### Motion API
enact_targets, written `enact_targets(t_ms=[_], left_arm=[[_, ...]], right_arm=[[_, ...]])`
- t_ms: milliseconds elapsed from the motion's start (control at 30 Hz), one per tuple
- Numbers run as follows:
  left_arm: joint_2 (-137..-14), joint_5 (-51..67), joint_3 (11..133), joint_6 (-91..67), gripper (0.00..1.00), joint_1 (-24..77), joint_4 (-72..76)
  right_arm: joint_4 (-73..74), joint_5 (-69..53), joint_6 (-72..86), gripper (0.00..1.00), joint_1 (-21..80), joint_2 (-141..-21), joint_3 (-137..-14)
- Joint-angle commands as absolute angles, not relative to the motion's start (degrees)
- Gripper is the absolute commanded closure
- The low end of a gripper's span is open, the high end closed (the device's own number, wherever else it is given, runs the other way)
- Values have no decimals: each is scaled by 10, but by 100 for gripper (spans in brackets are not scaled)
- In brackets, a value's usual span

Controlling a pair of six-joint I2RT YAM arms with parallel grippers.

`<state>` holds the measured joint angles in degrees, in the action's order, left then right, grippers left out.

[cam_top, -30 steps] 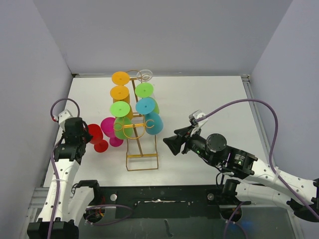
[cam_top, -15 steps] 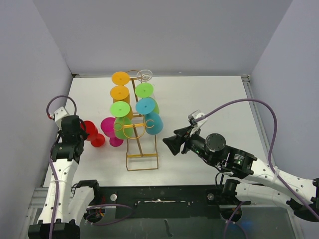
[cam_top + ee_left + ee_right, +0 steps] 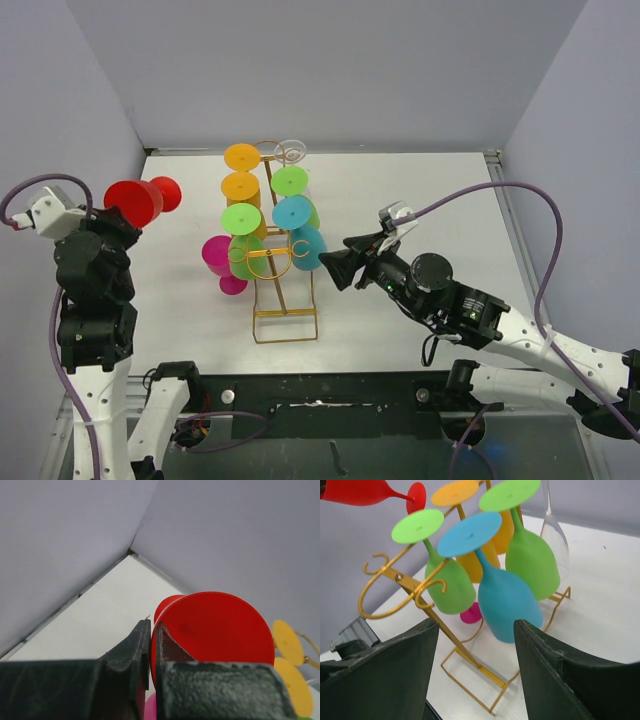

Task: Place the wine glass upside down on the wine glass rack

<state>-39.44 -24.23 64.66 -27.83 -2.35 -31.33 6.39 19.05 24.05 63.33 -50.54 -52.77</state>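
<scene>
Just ahead of the right fingers stood the gold wine glass rack (image 3: 272, 254), hung with colored glasses (image 3: 241, 186). The right gripper (image 3: 335, 265) had its fingers spread wide, holding nothing. The left gripper (image 3: 152, 630) pinched the red wine glass (image 3: 133, 202) tight, up off the table, well left of the rack.

L arm (image 3: 95, 300) is standing tall, L gripper (image 3: 151, 630) pinching glass (image 3: 215, 625); R arm (image 3: 470, 310) is reaching fwd, R gripper (image 3: 335, 272) gaping.
</scene>
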Motion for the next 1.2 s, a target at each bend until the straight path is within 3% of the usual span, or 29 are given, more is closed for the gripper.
enact_targets(t_ms=[0, 333, 767, 1167], left_arm=[[-395, -193, 702, -293, 100, -26, -208], [-394, -63, 687, -391, 100, -26, 25], [-458, 160, 628, -523, 100, -26, 355], [-531, 186, 614, -610, 100, -15, 502]], right_arm=[[-45, 204, 228, 38, 623, -531, -582], [-154, 160, 233, 38, 611, -634, -692], [-217, 183, 450, 38, 587, -723, -816], [-286, 157, 554, 39, 570, -795, -878]])
